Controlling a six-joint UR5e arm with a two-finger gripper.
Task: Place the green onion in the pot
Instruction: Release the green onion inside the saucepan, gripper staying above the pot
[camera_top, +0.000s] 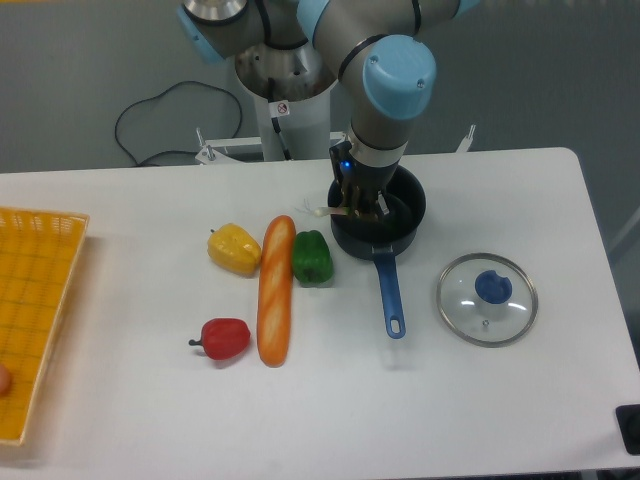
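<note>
A white worktop (150, 420) stands before a grey wall, with the arm's pedestal and a looped black cable (160, 125) behind it. At the far left edge lies a yellow basket (35, 300). Moving right, a red pepper (224, 338) sits near the front, a yellow pepper (233, 248) behind it, then a baguette (274, 290) lying lengthwise, its side touching a green bell pepper (312, 257). Just right of these, the pot (405, 225) rests on the worktop with its blue handle pointing toward the camera. The end effector (360, 203) reaches down over the pot's left rim, its fingers clenched on the green onion (345, 210). The stalk's whitish root end pokes out leftward past the rim, well above the worktop; the darker green part appears to run into the pot, though it is hard to pick out against the black interior. Whether the onion touches the pot's floor cannot be told. Farther right, well apart from the pot, a glass lid (487, 300) with a blue knob lies flat.
</note>
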